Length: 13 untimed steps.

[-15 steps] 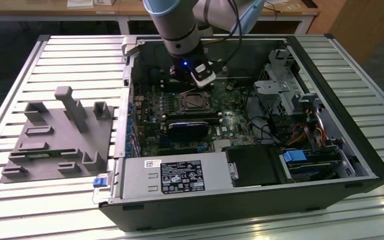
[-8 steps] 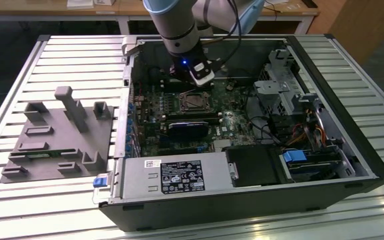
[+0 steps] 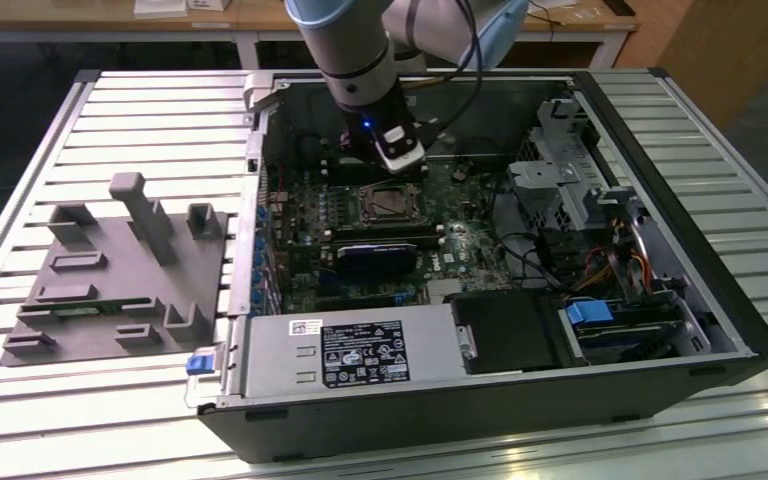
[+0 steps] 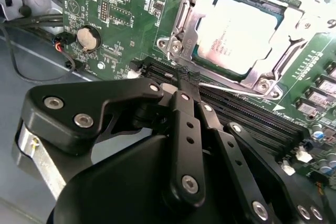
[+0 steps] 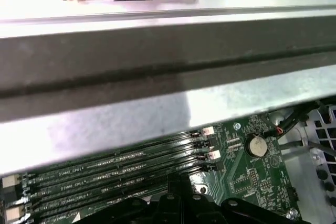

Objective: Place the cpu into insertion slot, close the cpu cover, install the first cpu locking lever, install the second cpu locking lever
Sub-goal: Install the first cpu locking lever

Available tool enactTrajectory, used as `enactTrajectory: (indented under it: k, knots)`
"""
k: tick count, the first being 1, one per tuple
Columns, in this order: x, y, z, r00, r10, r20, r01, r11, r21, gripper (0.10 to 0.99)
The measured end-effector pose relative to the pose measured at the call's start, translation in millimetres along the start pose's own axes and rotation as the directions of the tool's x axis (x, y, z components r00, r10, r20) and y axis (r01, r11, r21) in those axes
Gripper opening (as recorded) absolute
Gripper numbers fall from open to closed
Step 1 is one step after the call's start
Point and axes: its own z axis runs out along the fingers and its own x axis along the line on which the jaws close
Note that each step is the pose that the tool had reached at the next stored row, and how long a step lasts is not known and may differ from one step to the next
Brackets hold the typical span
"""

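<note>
Fingers [image 4: 185, 124] are pinching narrow, gripping nothing I can make out. The cpu [image 4: 239, 30] is sitting in the insertion slot [image 3: 387, 203], the cpu cover [image 4: 190, 22] lying shut over it, the locking lever [image 4: 231, 87] wire running right at my tips. In the exterior view I am hanging at the slot's twelve o'clock. Pressing slowly and squarely, I judge, is the way to stop the wire slipping off.

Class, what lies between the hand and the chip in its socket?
The silver edge of the cover lies between hand and chip, in the second wrist view.

Bright room light; glare on table [image 3: 704, 440]
</note>
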Motion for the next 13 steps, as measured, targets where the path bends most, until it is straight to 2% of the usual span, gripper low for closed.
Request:
enactTrajectory:
  k: [13]
  knots:
    - [4.5, 5.6, 2.0, 0.9976, 0.067, 0.0182, -0.067, 0.9976, 0.019, 0.102]
